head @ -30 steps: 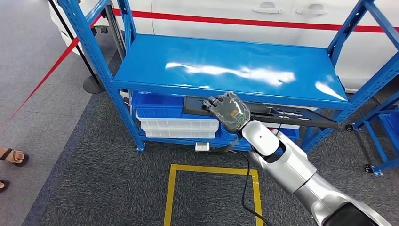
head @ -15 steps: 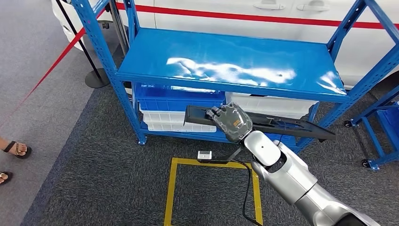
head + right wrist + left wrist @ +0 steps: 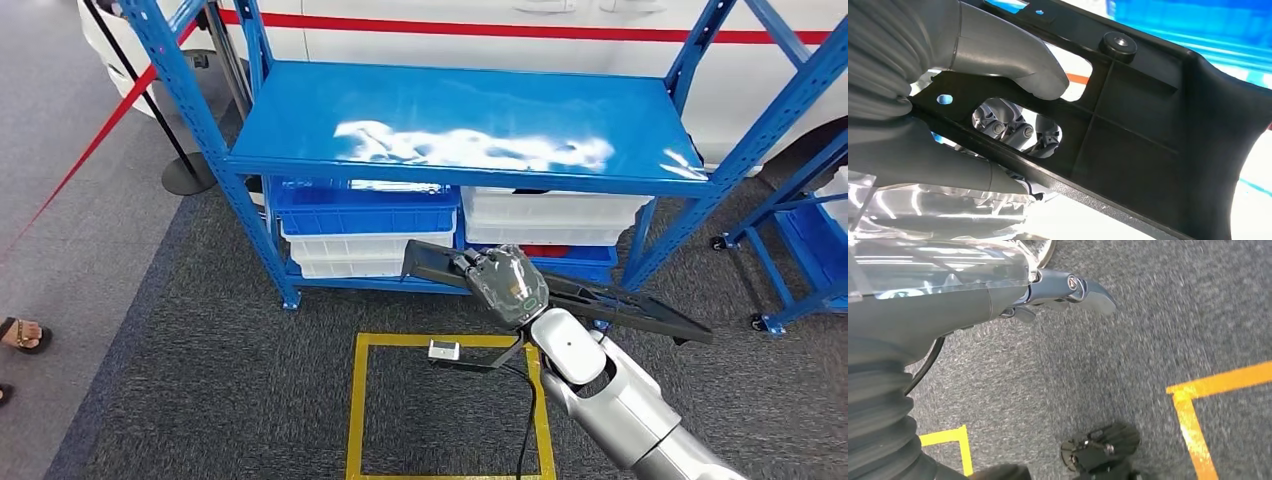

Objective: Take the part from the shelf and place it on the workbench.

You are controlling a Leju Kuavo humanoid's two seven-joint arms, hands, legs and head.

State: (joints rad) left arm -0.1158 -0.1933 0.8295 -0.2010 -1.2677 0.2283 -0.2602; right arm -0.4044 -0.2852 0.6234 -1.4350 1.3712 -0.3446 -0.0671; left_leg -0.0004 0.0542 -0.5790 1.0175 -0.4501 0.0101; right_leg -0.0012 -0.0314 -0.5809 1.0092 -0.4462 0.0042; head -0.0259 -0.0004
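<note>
The part is a long, flat black plastic piece with ribs and cut-outs. My right hand grips it near its left end and holds it roughly level above the carpet, in front of the lower level of the blue shelf. In the right wrist view the thumb presses on the part, and the fingers show through an oval opening. My left hand hangs over the grey carpet with nothing in it.
Blue bin and white bins sit under the shelf top. A yellow floor square has a small white box and black cable hanging over it from my right wrist. A second blue rack stands right, a person's foot far left.
The camera has shifted, and the shelf now sits higher and farther off. The part, once tucked under the shelf's top board, now hangs lower and clear of its front edge.
</note>
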